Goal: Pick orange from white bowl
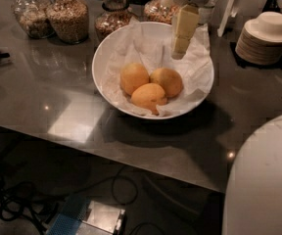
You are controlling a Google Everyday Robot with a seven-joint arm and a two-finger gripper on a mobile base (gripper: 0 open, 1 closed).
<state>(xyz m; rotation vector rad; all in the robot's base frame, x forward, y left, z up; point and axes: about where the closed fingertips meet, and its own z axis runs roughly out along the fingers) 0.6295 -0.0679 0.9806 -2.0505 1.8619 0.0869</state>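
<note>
The round, dimpled yellow-orange orange (133, 77) lies in the wide white paper-lined bowl (101, 75), below the pale two-finger gripper (178, 53) and nearer the camera. This looks like the approach step. Whether the gripper is spread, I cannot tell. The next move calls for lowering squarely over that fruit.

Dark grey, glossy table top (58, 106) with pale reflections of light. Near its middle, a wide, shallow, round white bowl (104, 75) lined with crumpled white paper. Behind the bowl, along the far edge, several glass jars (68, 16) with brownish dry contents, close together. At the right, apart from the bowl, a stack of small tan plates (258, 45). Above the bowl's far right part, the cream-coloured gripper (178, 52), not touching the table.
</note>
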